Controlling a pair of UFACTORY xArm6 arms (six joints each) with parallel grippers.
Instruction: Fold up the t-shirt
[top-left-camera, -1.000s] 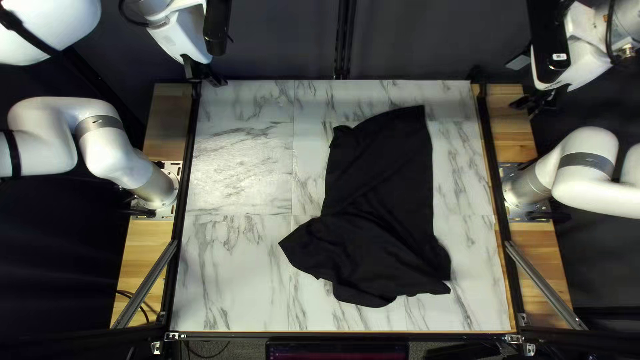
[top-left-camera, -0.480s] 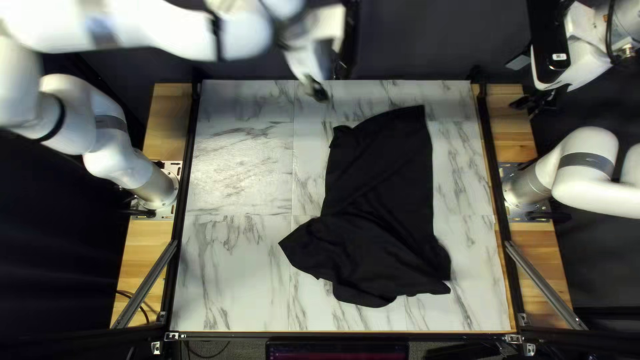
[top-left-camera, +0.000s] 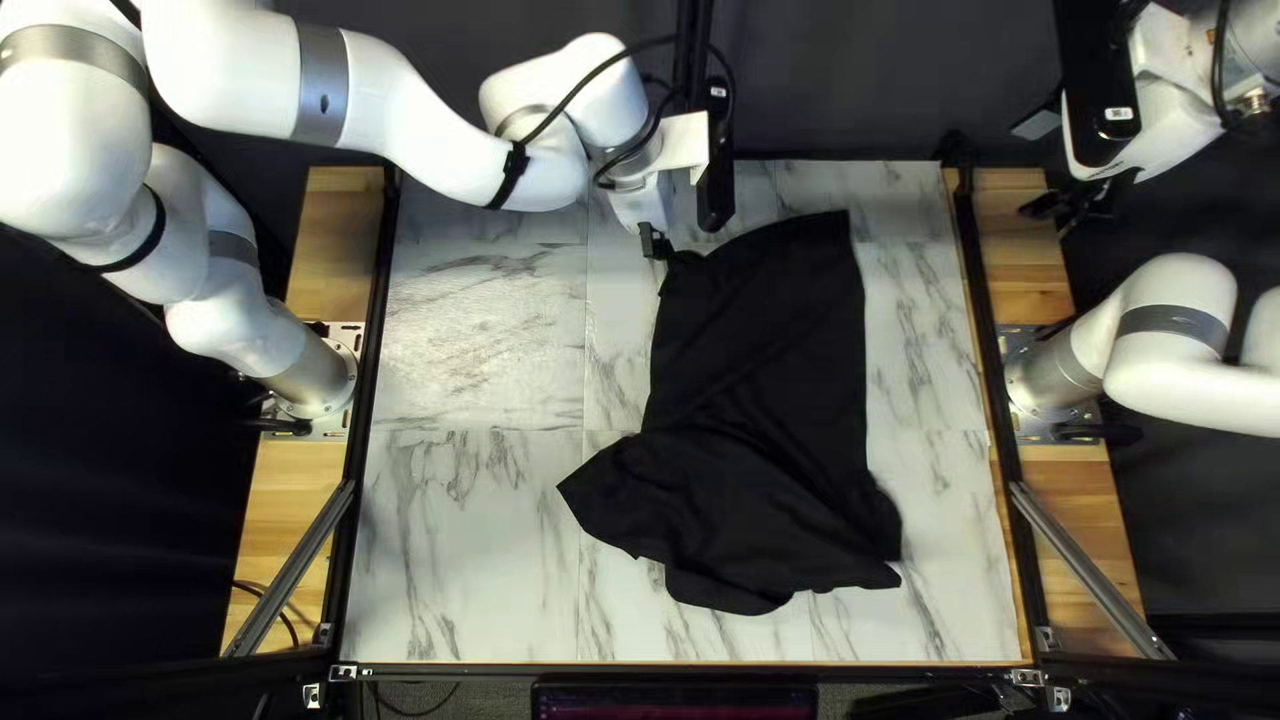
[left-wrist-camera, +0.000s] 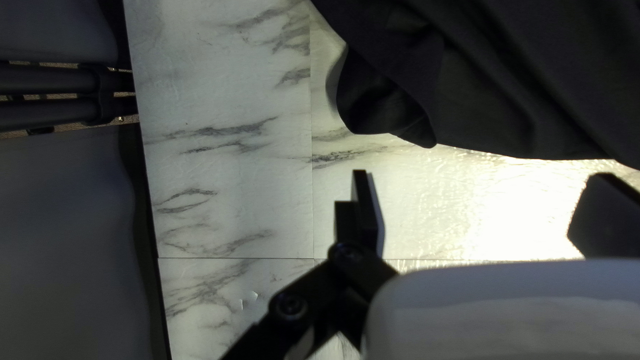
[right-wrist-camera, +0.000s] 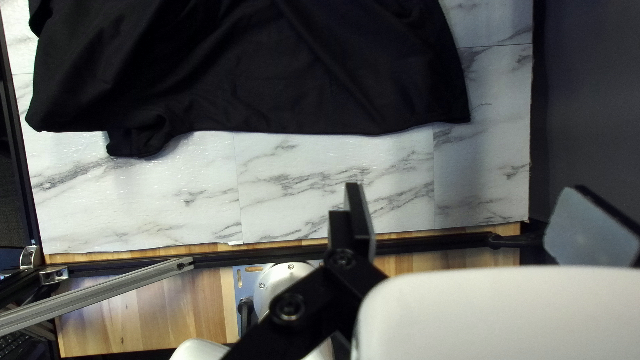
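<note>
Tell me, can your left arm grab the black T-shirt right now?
Probably yes: my left end effector is open and close to the edge of the black T-shirt, and I see nothing blocking the way.

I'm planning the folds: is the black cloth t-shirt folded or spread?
Not folded: the t-shirt lies loosely spread, wrinkled, its edges uneven and one corner jutting out.

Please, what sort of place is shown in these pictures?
Probably a robotics lab or test station: white robot arms are mounted at both sides of a marble-patterned table, a dark curtain hangs behind, and a black T-shirt lies there for folding.
</note>
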